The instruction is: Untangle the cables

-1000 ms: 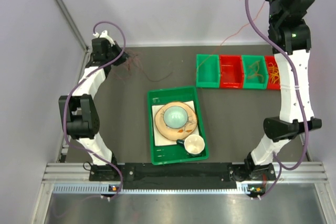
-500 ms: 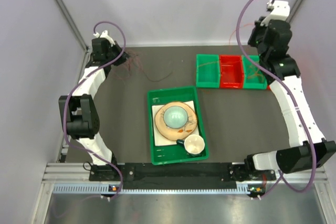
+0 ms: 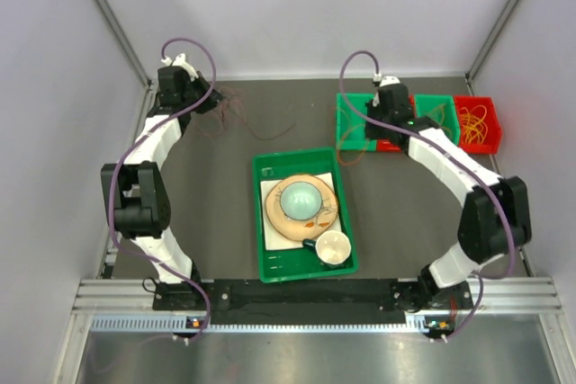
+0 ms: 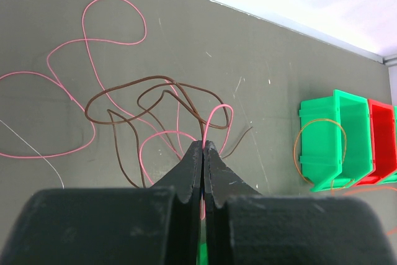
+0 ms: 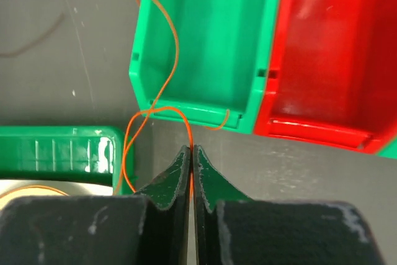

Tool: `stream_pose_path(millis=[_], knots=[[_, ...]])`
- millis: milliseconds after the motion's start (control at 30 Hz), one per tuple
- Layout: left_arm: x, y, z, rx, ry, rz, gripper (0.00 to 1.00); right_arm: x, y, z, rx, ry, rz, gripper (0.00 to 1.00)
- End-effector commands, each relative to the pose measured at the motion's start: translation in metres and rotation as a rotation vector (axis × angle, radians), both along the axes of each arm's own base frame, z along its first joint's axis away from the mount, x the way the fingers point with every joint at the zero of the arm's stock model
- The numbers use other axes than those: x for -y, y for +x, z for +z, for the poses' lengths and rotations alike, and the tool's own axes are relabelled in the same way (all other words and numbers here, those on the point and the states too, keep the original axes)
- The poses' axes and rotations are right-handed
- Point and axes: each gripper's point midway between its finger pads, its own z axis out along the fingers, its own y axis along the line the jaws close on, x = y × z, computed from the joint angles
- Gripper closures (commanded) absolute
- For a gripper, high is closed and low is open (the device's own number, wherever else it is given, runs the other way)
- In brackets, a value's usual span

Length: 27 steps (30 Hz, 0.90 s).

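Right arm has swung down from high at the far right to the bin row. The orange wire (image 5: 177, 41) hangs from the right end effector (image 5: 191, 151), which is clenched on it. The wire's loop is draped over the wall of the empty green bin (image 5: 217, 29), beside the red bin (image 5: 322, 41), and its tail trails toward the green tray (image 3: 261, 222).

Far left, the left end effector (image 4: 203, 146) is clenched on a pink wire (image 4: 218, 107), which is interlaced with a brown wire (image 4: 158, 78) on the surface.

Judgement: the task is partway done. One strand is freed but not yet fully binned, and the pink-brown knot remains.
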Motion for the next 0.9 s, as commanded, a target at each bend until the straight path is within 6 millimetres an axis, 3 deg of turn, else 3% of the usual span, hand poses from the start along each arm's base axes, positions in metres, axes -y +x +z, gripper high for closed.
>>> stream_pose_path(millis=[0,33,67,300,400,467,500,567,633,867], knots=[[0.0,0.005,0.02,0.073,0.006,-0.003,1.0,-0.041,0.03,0.042,0.107,0.036,0.067,1.0],[-0.001,0.004,0.021,0.075,0.01,0.0,1.0,-0.048,0.037,0.029,0.079,0.013,0.078,1.0],[-0.002,0.004,0.021,0.074,0.014,0.003,1.0,-0.053,0.046,0.043,0.099,0.007,0.081,1.0],[-0.004,0.004,0.016,0.064,0.032,0.005,1.0,-0.098,0.091,0.027,0.086,-0.08,0.129,1.0],[-0.004,0.005,0.015,0.061,0.031,0.005,1.0,-0.103,0.111,0.003,0.048,-0.162,0.103,1.0],[-0.005,0.006,0.015,0.062,0.035,0.007,1.0,-0.102,0.123,0.003,0.063,-0.195,0.084,1.0],[-0.004,0.006,0.016,0.064,0.041,0.003,1.0,-0.104,0.128,-0.011,0.049,-0.213,0.091,1.0],[-0.005,0.007,0.014,0.056,0.045,0.004,1.0,-0.105,0.136,-0.01,0.074,-0.283,0.104,1.0],[-0.006,0.007,0.012,0.052,0.05,0.002,1.0,-0.102,0.14,-0.024,0.062,-0.396,0.136,0.87],[-0.006,0.009,0.007,0.041,0.049,0.0,1.0,-0.101,0.144,-0.015,0.113,-0.533,0.171,0.68]])
